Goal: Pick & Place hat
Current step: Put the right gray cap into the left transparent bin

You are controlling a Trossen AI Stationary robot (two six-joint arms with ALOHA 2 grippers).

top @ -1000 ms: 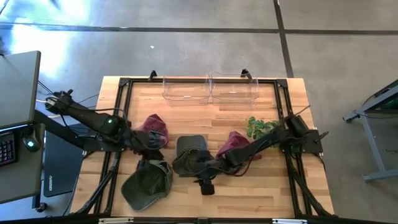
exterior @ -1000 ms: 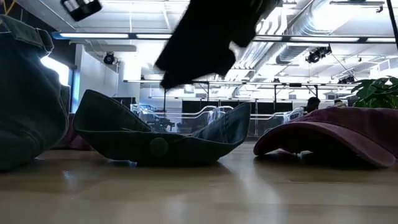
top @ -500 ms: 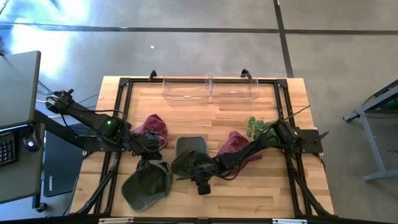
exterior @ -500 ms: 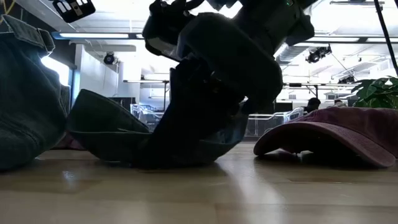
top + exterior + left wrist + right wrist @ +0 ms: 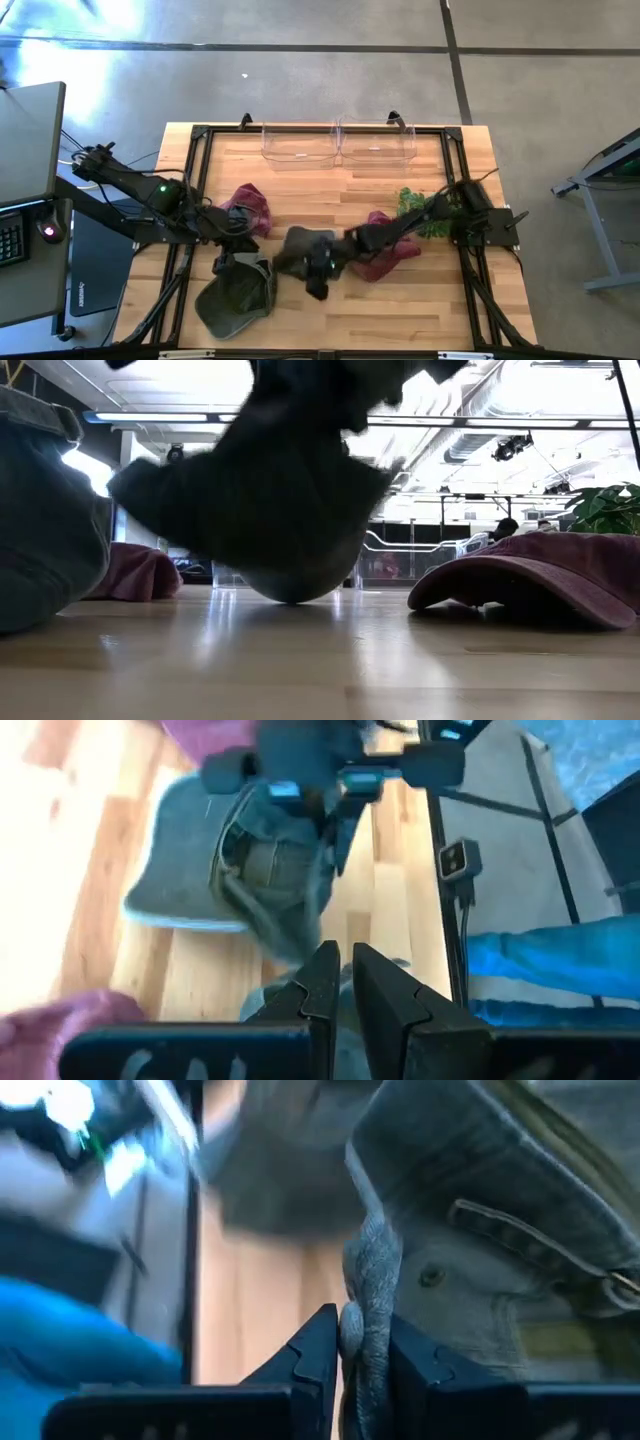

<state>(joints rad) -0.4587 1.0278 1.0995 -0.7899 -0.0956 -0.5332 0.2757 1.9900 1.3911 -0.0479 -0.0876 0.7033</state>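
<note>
with the right end effector (image 5: 362, 1342) pinched on the rim of the grey hat (image 5: 305, 250) at mid tabletop (image 5: 350, 185), and the left end effector (image 5: 343, 970) narrow over the green hat (image 5: 240, 295), the pick looks done; next, carry it to a clear bin (image 5: 300, 145).

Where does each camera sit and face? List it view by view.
High: above table, looking down; both arms, right gripper holding grey hat.
Low: table height, looking level across; grey hat, dark arm above.
Left wrist: past left gripper toward grey hat.
Right wrist: past right gripper, clamped on grey hat.
Shared: all four show grey hat.
</note>
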